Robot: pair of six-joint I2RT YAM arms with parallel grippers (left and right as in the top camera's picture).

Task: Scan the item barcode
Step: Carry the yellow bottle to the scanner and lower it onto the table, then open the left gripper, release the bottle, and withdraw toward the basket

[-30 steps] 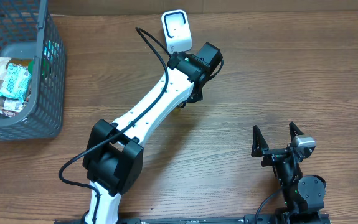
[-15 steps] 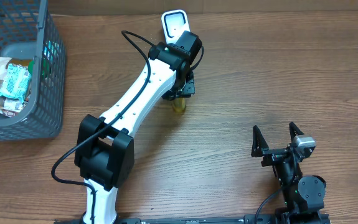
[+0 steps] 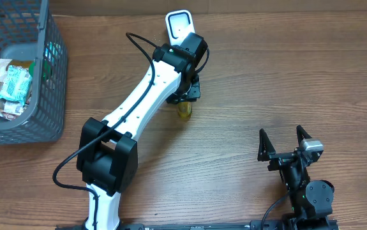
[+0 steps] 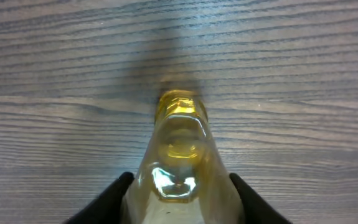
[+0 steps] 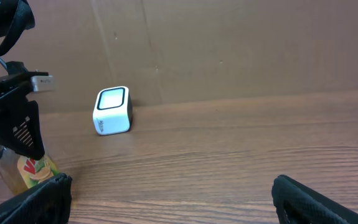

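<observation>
Starting at the left edge of the brown wood-grain bench (image 3: 298, 76), a grey plastic mesh basket (image 3: 49, 83) holds crumpled printed packets (image 3: 11, 86). The white left arm (image 3: 148, 96) reaches from the near edge towards the middle of the far edge. A small white cube-shaped barcode scanner (image 3: 179, 25) sits at that far edge. Just nearer than the scanner, a small clear yellowish plastic bottle (image 3: 183, 110) stands upright. The left gripper (image 4: 183, 196) is partly open, with one black finger close against each side of the bottle. Whether the fingers press on it cannot be told. Near the right end of the near edge, well apart from the bottle, the black right gripper (image 3: 281, 131) is spread fully wide and holds nothing.
</observation>
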